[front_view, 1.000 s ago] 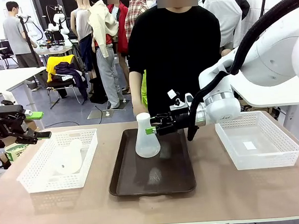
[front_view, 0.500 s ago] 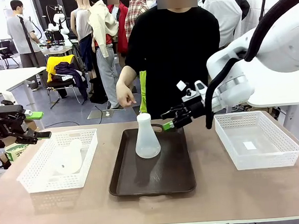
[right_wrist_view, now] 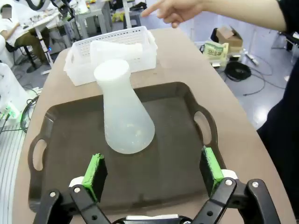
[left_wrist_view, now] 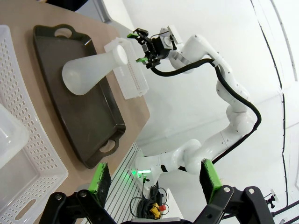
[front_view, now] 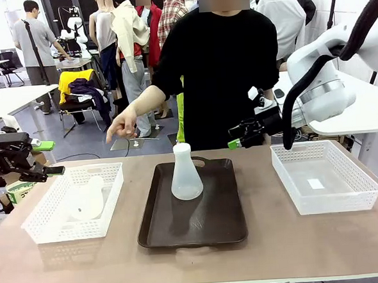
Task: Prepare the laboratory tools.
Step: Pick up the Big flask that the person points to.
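Tan table (front_view: 278, 238), flask (front_view: 185, 174) upright on brown tray's (front_view: 207, 227) far half, right gripper (front_view: 235, 140) now backed off near tray's far-right corner, spread wide, empty, left gripper (front_view: 49, 158) unmoved at table's left edge, likewise open, empty.

One translucent frosted-white conical flask (front_view: 186, 177) stands upright on its wide flat base, which tapers to a short cylindrical neck with a white cap on top. It sits on the dark brown rectangular tray (front_view: 207, 225), in the tray's far half and a little left of centre, with nothing touching it. A second frosted-white conical flask (front_view: 85, 198) lies on its side inside the white mesh basket (front_view: 72, 232) left of the tray, neck angled toward the basket's far side.
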Controlling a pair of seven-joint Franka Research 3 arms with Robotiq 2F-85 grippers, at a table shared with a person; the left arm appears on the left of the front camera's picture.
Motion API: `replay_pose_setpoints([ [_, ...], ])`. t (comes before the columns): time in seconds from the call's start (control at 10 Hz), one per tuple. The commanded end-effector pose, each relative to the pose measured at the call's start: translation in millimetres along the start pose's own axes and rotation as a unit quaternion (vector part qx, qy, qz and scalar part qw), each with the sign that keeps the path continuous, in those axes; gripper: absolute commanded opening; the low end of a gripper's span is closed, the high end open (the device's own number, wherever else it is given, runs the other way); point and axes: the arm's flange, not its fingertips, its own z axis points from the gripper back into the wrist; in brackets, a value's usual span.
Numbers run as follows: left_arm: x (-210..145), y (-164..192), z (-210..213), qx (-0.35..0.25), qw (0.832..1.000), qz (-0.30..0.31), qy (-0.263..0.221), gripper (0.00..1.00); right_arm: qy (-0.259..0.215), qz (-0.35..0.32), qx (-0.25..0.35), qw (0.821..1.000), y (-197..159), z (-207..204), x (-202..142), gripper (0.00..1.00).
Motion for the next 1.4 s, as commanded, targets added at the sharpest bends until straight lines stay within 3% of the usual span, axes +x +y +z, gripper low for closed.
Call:
replay_pose_setpoints([
  [0.0, -1, -2, 2, -0.003, 1.000, -0.004, 0.001, 1.00, -0.014, -0.003, -0.015, 1.000, 13, -4, -7, 1.00],
  [0.8, 0, 0, 0, 0.000, 1.000, 0.000, 0.000, 1.00, -0.002, -0.006, -0.004, 1.000, 4, 2, -3, 1.00],
  [1.1, 24, -43, 11, 0.177, 0.981, -0.072, 0.007, 1.00, -0.002, -0.006, -0.004, 1.000, 4, 2, -3, 1.00],
  [1.2, 37, -55, 8, 0.234, 0.967, -0.094, 0.026, 1.00, -0.002, -0.006, -0.004, 1.000, 4, 2, -3, 1.00],
  [1.3, 52, -63, 0, 0.321, 0.939, -0.101, 0.069, 1.00, -0.002, -0.006, -0.004, 1.000, 4, 2, -3, 1.00],
])
